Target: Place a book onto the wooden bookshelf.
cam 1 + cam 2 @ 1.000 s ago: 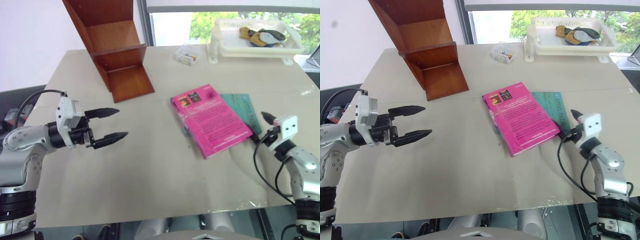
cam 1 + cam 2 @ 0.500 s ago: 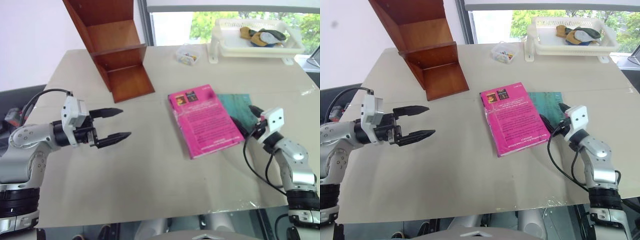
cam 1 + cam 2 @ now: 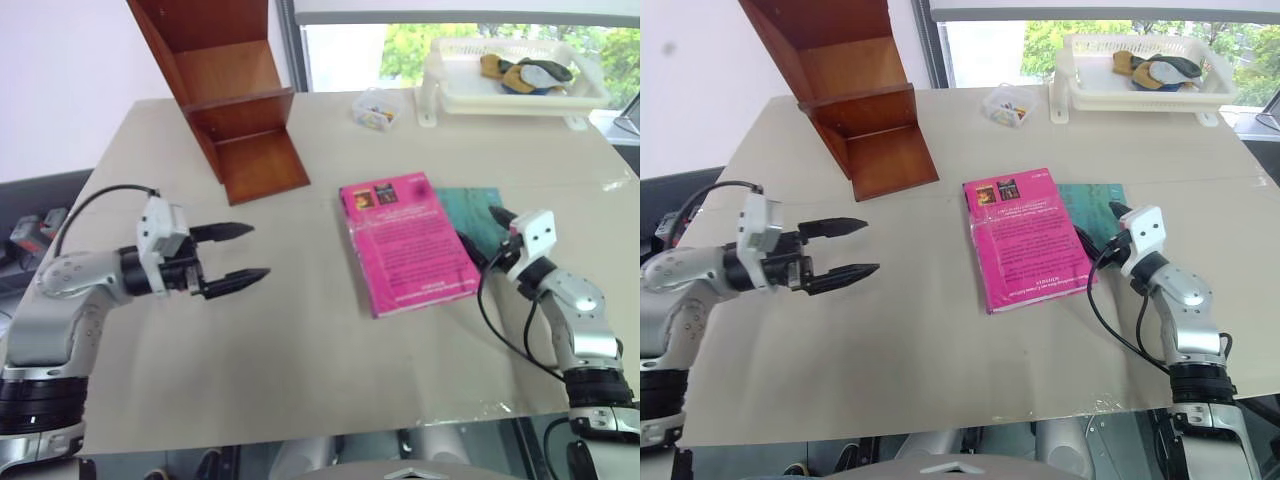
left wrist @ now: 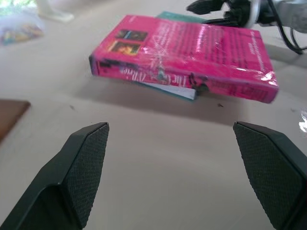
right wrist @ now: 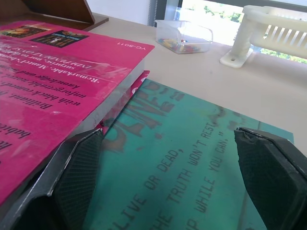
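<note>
Book (image 4: 192, 52) apparently overlaps teal book (image 5: 192, 158).

Bright window daylight, glare on glossy book (image 3: 408, 243) cover.

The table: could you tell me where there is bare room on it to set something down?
The widest bare stretch of the table runs along the near edge, between the left gripper and the pink book. Crowded: the wooden bookshelf at the far left, the white tray at the far right, the teal book beside the right gripper.
</note>
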`<state>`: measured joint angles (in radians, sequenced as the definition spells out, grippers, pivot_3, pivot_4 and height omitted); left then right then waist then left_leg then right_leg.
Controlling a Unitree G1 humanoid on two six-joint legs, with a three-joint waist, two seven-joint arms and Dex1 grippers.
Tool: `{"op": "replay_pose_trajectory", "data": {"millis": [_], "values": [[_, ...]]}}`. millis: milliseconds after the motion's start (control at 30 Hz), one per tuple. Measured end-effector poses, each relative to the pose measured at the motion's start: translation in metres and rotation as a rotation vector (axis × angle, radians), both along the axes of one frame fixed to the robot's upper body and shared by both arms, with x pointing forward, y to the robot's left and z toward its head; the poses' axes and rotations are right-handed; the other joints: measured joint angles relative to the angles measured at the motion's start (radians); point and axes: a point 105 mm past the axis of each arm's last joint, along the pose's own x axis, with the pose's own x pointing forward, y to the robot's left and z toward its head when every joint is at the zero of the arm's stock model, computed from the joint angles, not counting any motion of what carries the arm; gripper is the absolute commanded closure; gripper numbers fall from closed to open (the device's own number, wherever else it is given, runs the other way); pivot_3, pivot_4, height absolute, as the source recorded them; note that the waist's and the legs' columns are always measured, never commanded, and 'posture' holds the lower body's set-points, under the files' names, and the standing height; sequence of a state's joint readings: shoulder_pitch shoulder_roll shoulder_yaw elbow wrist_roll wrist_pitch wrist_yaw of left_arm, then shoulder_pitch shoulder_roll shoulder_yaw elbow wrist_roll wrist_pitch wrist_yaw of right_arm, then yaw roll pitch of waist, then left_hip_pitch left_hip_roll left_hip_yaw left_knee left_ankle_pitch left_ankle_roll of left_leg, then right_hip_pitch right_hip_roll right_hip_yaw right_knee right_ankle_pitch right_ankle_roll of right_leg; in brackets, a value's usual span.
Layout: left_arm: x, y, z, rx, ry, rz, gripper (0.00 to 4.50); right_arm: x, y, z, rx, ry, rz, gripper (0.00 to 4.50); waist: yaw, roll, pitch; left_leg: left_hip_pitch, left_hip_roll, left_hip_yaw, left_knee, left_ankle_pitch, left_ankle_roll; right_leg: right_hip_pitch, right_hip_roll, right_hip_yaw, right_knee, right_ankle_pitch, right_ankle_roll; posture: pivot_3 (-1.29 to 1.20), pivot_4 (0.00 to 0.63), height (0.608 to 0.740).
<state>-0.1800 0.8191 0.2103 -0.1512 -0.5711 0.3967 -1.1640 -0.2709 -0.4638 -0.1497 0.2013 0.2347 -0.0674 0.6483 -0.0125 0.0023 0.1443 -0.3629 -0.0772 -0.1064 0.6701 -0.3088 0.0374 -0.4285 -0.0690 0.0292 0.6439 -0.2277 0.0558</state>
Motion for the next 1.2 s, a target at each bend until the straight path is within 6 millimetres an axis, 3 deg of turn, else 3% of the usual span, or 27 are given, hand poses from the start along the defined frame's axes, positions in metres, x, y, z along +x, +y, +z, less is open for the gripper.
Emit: {"op": "replay_pose_trajectory", "data": {"millis": [200, 333, 400, 667, 900, 1033, 1200], "values": [[0.015, -0.028, -0.027, -0.103, 0.139, 0.072, 0.08, -0.014, -0.046, 0.015, -0.066, -0.019, -0.083, 0.00, 0.001, 0.000, 0.000, 0.000, 0.000, 0.000, 0.000, 0.000, 0.000, 0.000, 0.000, 0.000, 0.001, 0.000, 0.000, 0.00, 0.150, 0.740], [0.023, -0.053, -0.042, -0.243, 0.295, 0.062, 0.08, -0.043, -0.078, 0.022, -0.083, 0.035, -0.101, 0.00, 0.003, 0.000, 0.000, 0.000, 0.000, 0.000, 0.001, 0.000, 0.000, 0.000, 0.000, 0.000, 0.001, 0.000, 0.000, 0.00, 0.150, 0.740], [0.028, -0.063, -0.046, -0.318, 0.388, 0.051, 0.08, -0.059, -0.084, 0.029, -0.077, 0.066, -0.077, 0.00, 0.003, -0.001, -0.001, 0.000, 0.000, 0.000, 0.002, 0.000, 0.000, 0.001, 0.000, 0.000, 0.002, 0.000, 0.000, 0.00, 0.150, 0.740], [0.060, -0.090, -0.056, -0.533, 0.764, 0.048, 0.08, -0.105, -0.059, 0.070, 0.074, 0.118, 0.094, 0.00, 0.001, -0.003, -0.001, 0.005, 0.000, -0.002, 0.005, 0.000, 0.001, 0.008, 0.001, -0.001, 0.002, 0.000, 0.000, 0.00, 0.150, 0.740], [0.087, -0.101, -0.038, -0.659, 0.988, 0.017, 0.08, -0.142, -0.026, 0.051, 0.093, 0.308, 0.222, 0.00, 0.023, -0.005, -0.001, 0.001, -0.003, -0.007, 0.009, 0.000, 0.001, 0.008, 0.003, -0.006, 0.001, 0.000, 0.001, 0.00, 0.150, 0.740], [0.089, -0.107, -0.028, -0.736, 1.078, -0.054, 0.08, -0.164, -0.019, 0.039, 0.108, 0.379, 0.243, 0.00, 0.026, -0.006, -0.001, 0.001, -0.004, -0.009, 0.009, 0.000, 0.001, 0.008, 0.003, -0.007, 0.001, 0.000, 0.001, 0.00, 0.150, 0.740], [0.086, -0.115, -0.036, -0.715, 1.133, -0.077, 0.08, -0.172, -0.016, 0.038, 0.100, 0.374, 0.261, 0.00, 0.025, -0.006, -0.001, 0.002, -0.004, -0.009, 0.010, 0.000, 0.000, 0.009, 0.002, -0.007, 0.001, 0.000, 0.002, 0.00, 0.150, 0.740]]}}
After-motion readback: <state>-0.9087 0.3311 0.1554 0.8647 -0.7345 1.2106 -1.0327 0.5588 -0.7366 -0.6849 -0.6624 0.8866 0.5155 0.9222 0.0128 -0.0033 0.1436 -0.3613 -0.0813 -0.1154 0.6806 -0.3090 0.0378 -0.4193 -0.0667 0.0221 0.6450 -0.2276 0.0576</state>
